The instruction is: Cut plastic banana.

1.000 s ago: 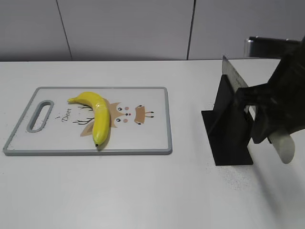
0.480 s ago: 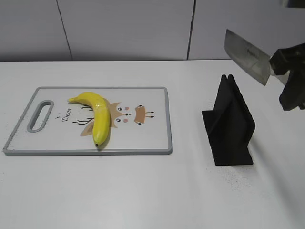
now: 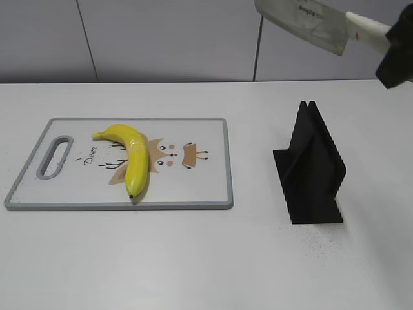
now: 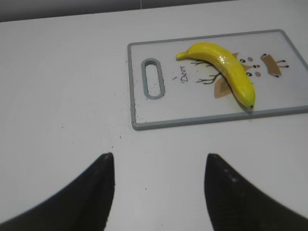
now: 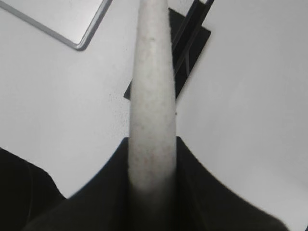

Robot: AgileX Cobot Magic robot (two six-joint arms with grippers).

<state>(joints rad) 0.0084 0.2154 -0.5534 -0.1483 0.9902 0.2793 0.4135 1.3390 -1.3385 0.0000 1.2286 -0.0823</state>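
Plastic banana [image 3: 130, 158] lies on the cutting board [image 3: 193, 187], left of centre. Right gripper [image 5: 151, 166], upper right, is clamped on the white handle of a cleaver [image 3: 303, 22] above the black knife stand [image 3: 311, 171]. Left gripper [image 4: 159, 180]: fingers spread, holding nothing.

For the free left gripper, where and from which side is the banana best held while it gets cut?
Probably the stem end of the plastic banana, taken from above across its narrow width. It lies flat on the cutting board, and the left gripper is open on that side.
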